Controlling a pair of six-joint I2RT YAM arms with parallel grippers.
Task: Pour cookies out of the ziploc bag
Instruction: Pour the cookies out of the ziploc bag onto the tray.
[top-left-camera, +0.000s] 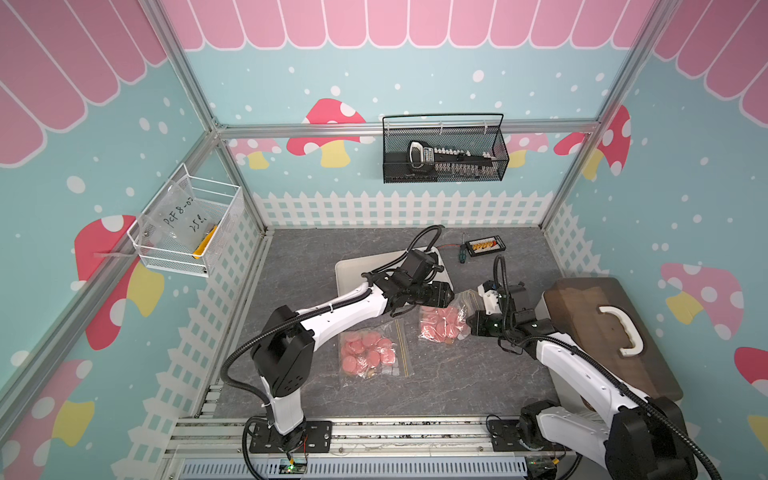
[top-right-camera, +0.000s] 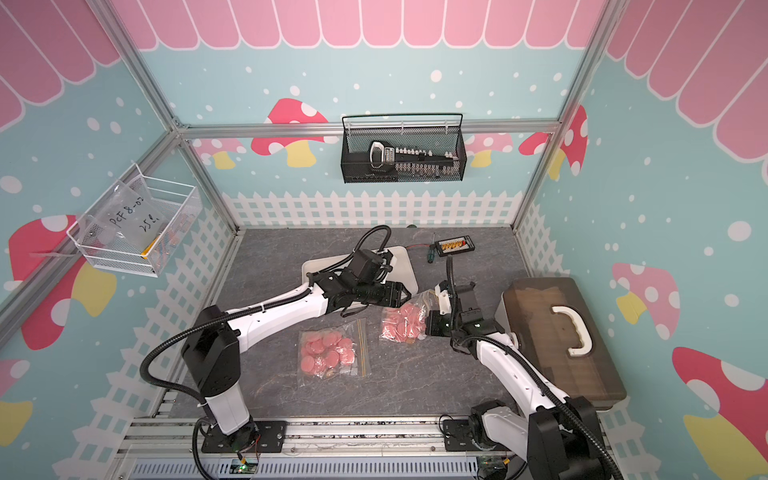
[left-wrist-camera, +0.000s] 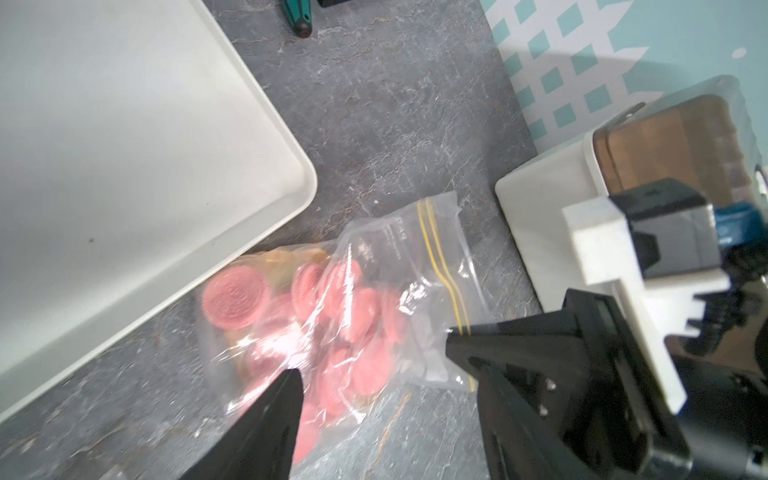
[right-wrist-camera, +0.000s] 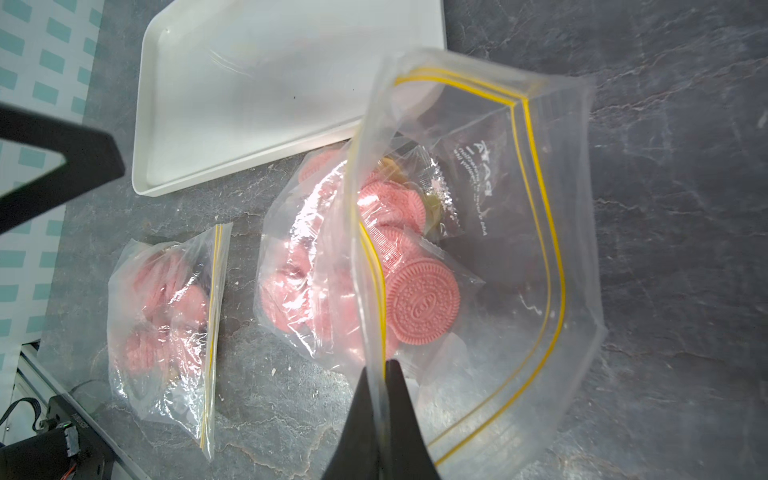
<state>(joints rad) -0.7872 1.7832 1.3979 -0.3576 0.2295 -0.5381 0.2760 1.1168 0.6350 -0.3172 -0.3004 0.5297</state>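
a second ziploc bag (top-left-camera: 390, 361) of pink cookies lay flat on the grey table (top-left-camera: 457, 382). the left gripper (left-wrist-camera: 370, 353) hung with its jaws apart over the open ziploc bag (right-wrist-camera: 498, 208). the cookies (right-wrist-camera: 422, 301) sat inside it, just beside the white tray (right-wrist-camera: 249, 83). the right gripper (right-wrist-camera: 376, 370) pinched the bag's rim.

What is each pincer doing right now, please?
Left pincer: open, holding nothing.
Right pincer: shut on the rim of the open ziploc bag.
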